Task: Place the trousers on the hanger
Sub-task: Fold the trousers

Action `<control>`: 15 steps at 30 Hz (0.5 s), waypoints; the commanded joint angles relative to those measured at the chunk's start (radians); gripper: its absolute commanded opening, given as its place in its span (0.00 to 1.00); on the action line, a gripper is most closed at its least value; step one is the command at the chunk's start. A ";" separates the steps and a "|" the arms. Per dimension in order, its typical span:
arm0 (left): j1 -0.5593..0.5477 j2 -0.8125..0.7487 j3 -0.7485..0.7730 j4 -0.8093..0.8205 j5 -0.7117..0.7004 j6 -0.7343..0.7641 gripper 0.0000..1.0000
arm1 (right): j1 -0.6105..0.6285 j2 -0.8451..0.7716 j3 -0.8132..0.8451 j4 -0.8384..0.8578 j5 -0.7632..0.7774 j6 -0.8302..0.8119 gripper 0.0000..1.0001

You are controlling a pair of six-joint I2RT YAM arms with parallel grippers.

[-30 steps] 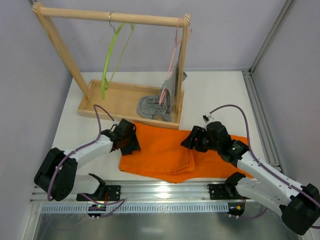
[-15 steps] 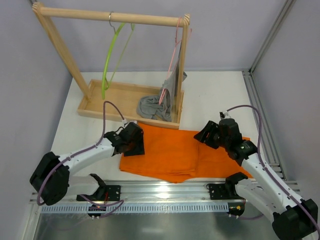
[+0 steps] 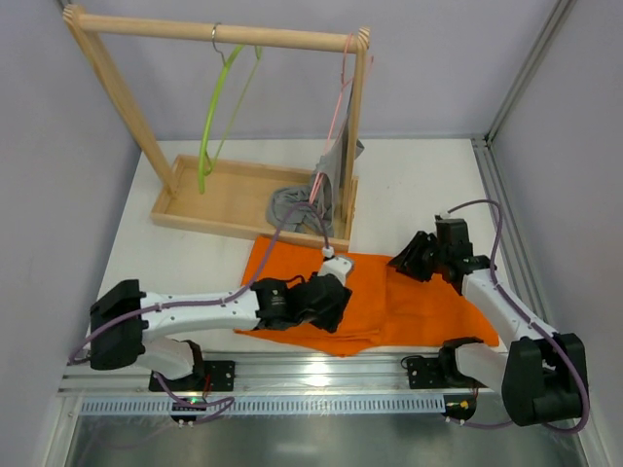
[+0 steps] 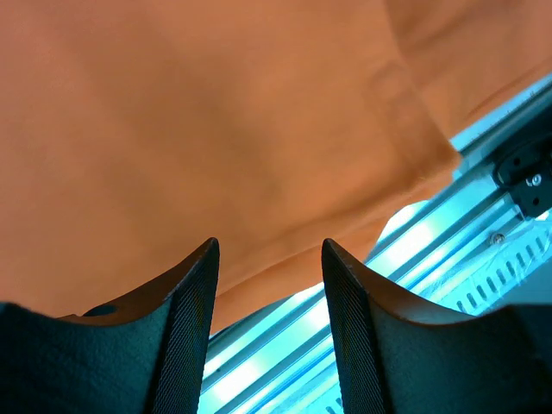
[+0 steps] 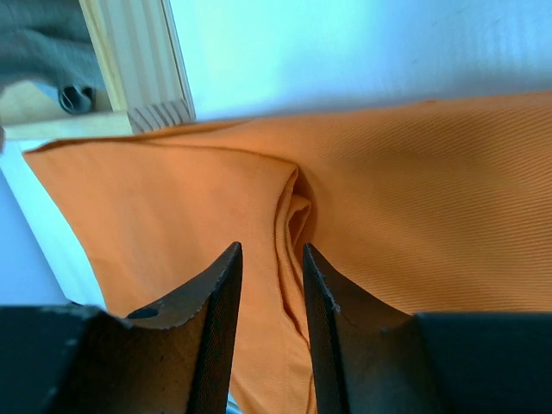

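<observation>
The trousers (image 3: 389, 292) lie spread flat on the table just in front of the wooden rack (image 3: 117, 92), their far edge at its tray. The hanger (image 3: 207, 136) hangs from the middle of the rack's top bar. My left pincer (image 4: 269, 250) hovers over the hem farthest from the rack, released, with nothing between its 2 fingers. Its wrist view shows the metal rail (image 4: 431, 241) beyond that hem. My right pincer (image 5: 269, 250), narrowly parted and gripping nothing, points at a fold — a ridge the top view flattens — below the rack's tray corner (image 5: 138, 60).
</observation>
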 commanded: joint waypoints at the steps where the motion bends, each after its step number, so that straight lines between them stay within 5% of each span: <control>1: -0.111 0.089 0.109 0.078 -0.188 0.101 0.52 | -0.060 0.002 -0.005 0.064 -0.057 -0.035 0.37; 7: -0.223 0.248 0.253 0.122 -0.271 0.153 0.55 | -0.082 0.022 -0.050 0.097 -0.085 -0.033 0.40; 15: -0.242 0.362 0.361 0.130 -0.299 0.221 0.56 | -0.082 0.052 -0.087 0.163 -0.137 -0.029 0.35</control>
